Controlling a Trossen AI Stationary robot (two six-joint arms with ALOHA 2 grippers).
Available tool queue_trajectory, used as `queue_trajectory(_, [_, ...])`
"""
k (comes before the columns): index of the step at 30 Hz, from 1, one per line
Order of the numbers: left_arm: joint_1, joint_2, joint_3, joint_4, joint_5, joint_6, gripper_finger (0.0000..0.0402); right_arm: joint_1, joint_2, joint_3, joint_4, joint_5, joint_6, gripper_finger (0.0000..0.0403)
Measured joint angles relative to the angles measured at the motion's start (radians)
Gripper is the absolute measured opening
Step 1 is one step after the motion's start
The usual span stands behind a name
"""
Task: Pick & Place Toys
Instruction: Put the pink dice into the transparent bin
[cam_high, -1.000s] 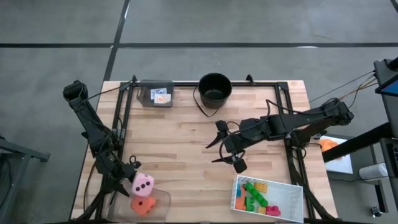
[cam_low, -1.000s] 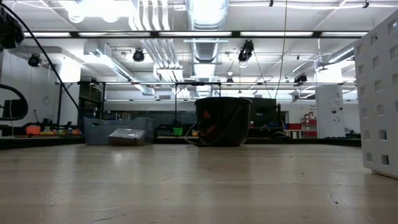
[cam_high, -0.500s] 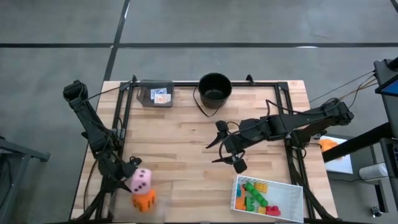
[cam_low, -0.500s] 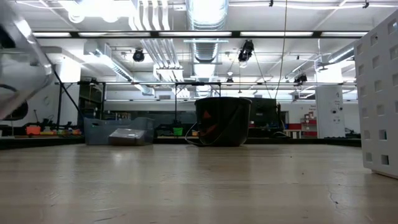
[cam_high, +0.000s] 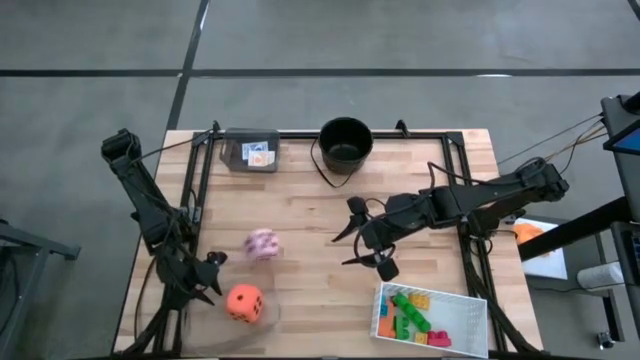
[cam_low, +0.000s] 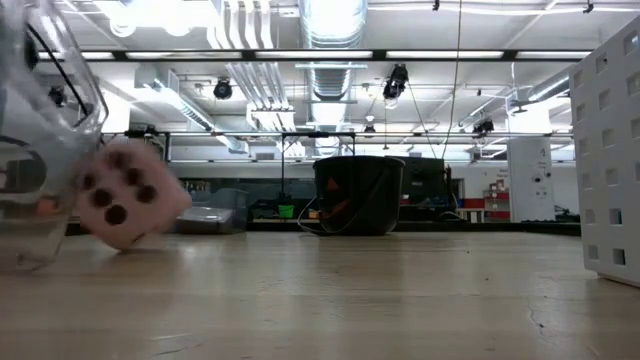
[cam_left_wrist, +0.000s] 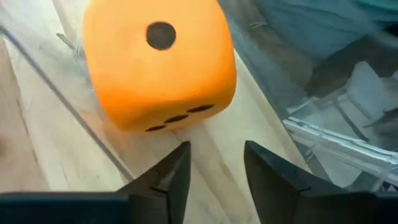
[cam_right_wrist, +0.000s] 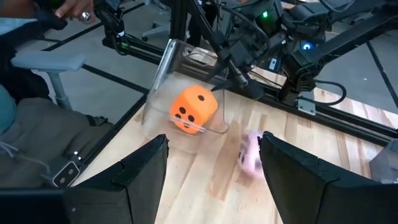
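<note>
- Progress: bricks lay gathered in the white tray at the table's near right corner; the orange die sat in a clear tray and the pink die was tumbling over the table, still to be placed.
- Pink die: blurred, on bare wood left of centre, black dots showing in the low view.
- Orange die: near the left front edge, inside a clear tray.
- Left gripper: slightly parted, empty, just beside the orange die.
- Right gripper: partly open, empty, over mid-table.
</note>
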Motion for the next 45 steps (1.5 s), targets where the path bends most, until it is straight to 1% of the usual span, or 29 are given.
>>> queue_trajectory(4, [0.000,0.000,0.058,-0.103,-0.019,0.000,0.0129,0.010,0.009,-0.002,0.007,0.000,0.003,0.0249])
queue_trajectory(6, [0.000,0.000,0.098,-0.170,-0.062,0.006,0.0119,0.013,0.033,-0.003,0.029,0.000,0.006,0.0249])
queue_trajectory(8, [0.000,0.000,0.134,-0.195,-0.118,0.031,0.0113,0.019,0.078,-0.012,0.067,0.000,0.007,0.0249])
queue_trajectory(11, [0.001,0.000,0.171,-0.202,-0.216,0.065,0.0111,0.019,0.160,-0.020,0.121,0.015,0.006,0.0249])
queue_trajectory(13, [0.002,0.000,0.183,-0.198,-0.313,0.086,0.0110,0.016,0.214,-0.020,0.140,0.053,0.007,0.0249])
queue_trajectory(17, [0.003,0.000,0.192,-0.189,-0.528,0.098,0.0110,-0.001,0.295,-0.020,0.127,0.156,0.015,0.0249])
queue_trajectory(19, [0.005,0.000,0.190,-0.190,-0.595,0.107,0.0110,-0.012,0.317,-0.017,0.090,0.167,0.022,0.0249])
queue_trajectory(24, [0.008,0.001,0.183,-0.196,-0.620,0.142,0.0110,-0.020,0.361,0.011,-0.065,0.193,0.048,0.0249])
queue_trajectory(27, [0.010,0.001,0.184,-0.195,-0.682,0.142,0.0110,-0.021,0.379,0.024,-0.141,0.196,0.087,0.0249])
queue_trajectory(30, [0.012,0.001,0.183,-0.190,-0.754,0.150,0.0110,-0.021,0.382,0.026,-0.177,0.172,0.120,0.0249])
queue_trajectory(35, [0.021,0.002,0.181,-0.182,-0.832,0.189,0.0110,-0.010,0.381,0.025,-0.181,0.084,0.180,0.0249])
queue_trajectory(40, [0.035,0.002,0.167,-0.127,-0.875,0.213,0.0110,0.007,0.388,0.026,-0.152,0.074,0.186,0.0249])
queue_trajectory(45, [0.066,0.017,0.128,0.013,-0.876,0.334,0.0110,0.023,0.415,0.026,-0.075,0.072,0.150,0.0249])
